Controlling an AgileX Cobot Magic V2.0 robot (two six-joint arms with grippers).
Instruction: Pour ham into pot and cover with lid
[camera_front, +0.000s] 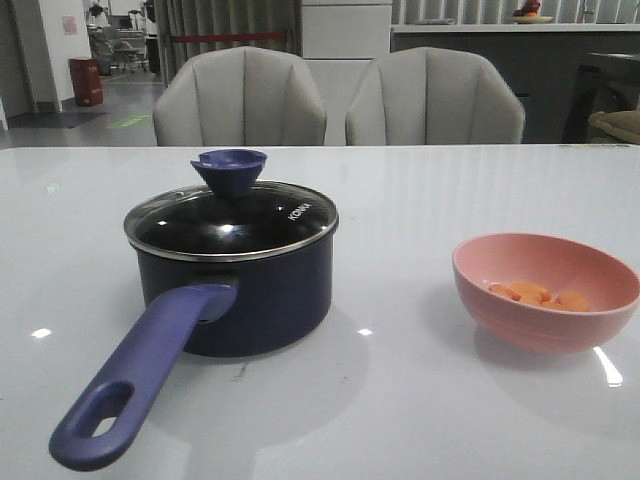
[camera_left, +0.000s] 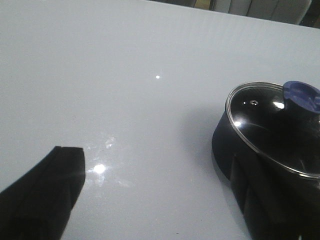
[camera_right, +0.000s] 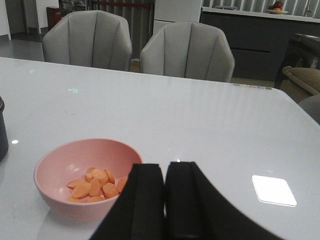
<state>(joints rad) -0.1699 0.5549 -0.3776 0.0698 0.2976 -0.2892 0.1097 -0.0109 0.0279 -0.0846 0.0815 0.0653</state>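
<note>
The dark blue pot (camera_front: 270, 290) stands at the table's left-centre, its purple-blue handle (camera_front: 140, 375) pointing toward the front left. The glass lid (camera_front: 235, 215) with its blue knob (camera_front: 228, 168) sits on the pot. To the right, the ham (camera_front: 535, 295) lies as several orange slices in a pink bowl (camera_front: 545, 320). Neither gripper shows in the front view. My left gripper (camera_left: 155, 200) is open over bare table beside the pot (camera_left: 235, 150), with one finger (camera_left: 40, 195) clearly seen. My right gripper (camera_right: 165, 170) is shut and empty, just beside the bowl (camera_right: 55, 200) of ham (camera_right: 95, 182).
The glossy white table (camera_front: 420, 200) carries only the pot and bowl. Two grey chairs (camera_front: 240, 100) (camera_front: 435, 98) stand behind its far edge. A dark counter and a sofa corner (camera_right: 302, 80) lie beyond the table's right side.
</note>
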